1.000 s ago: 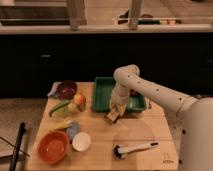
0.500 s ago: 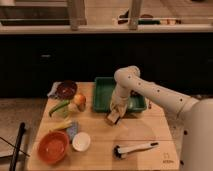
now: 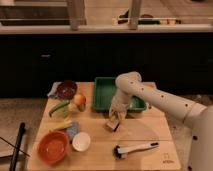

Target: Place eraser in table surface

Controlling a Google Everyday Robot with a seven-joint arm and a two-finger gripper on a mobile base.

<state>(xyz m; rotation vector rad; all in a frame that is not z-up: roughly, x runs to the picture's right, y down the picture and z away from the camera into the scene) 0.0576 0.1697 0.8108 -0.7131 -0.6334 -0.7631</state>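
Tool [image 3: 116,117] on the white arm hangs low over the counter [image 3: 145,132], a light wooden plank top, just in front of the green rectangular plastic tray [image 3: 102,92]. Fingers point down at the small tan rectangular eraser [image 3: 113,125], which sits at the tool tip, tilted, at or just above the wood; the tool is shut and seems to be pinching it; cannot tell whether the eraser touches the counter. Eraser is outside the tray, near its front edge, mid-counter.

White-handled black brush [image 3: 134,148] lies flat near the front edge, to the right of the white round bowl [image 3: 81,141]. Orange-red round bowl [image 3: 53,147] at front left corner. Dark brown round bowl [image 3: 66,89] at back left, beside the tray. Green vegetable [image 3: 59,107] and orange-red round fruit [image 3: 79,99] sit between the dark bowl and the front bowls.
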